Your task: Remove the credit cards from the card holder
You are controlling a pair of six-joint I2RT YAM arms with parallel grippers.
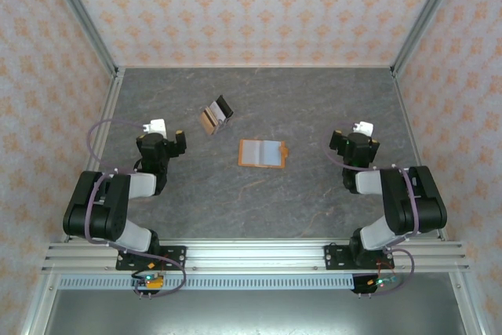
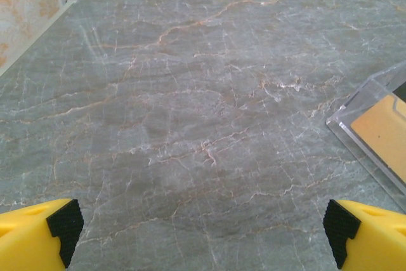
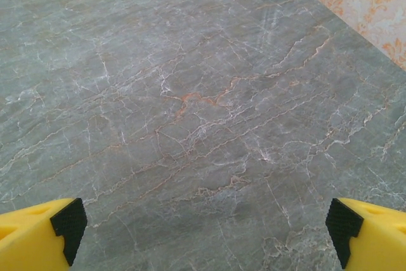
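Top external view: the card holder (image 1: pixel 261 153) lies flat on the table (image 1: pixel 314 107) between the arms, its long axis running left to right, about equally near both grippers. A clear plastic box sits apart from it, ahead and to the right of the left gripper (image 1: pixel 163 143), so the left arm looks nearer to the box than the right gripper (image 1: pixel 354 145).

Left wrist view: the jaws are wide and hold nothing, and the clear plastic box is off to the right.

Right wrist view: the jaws are wide and hold nothing.
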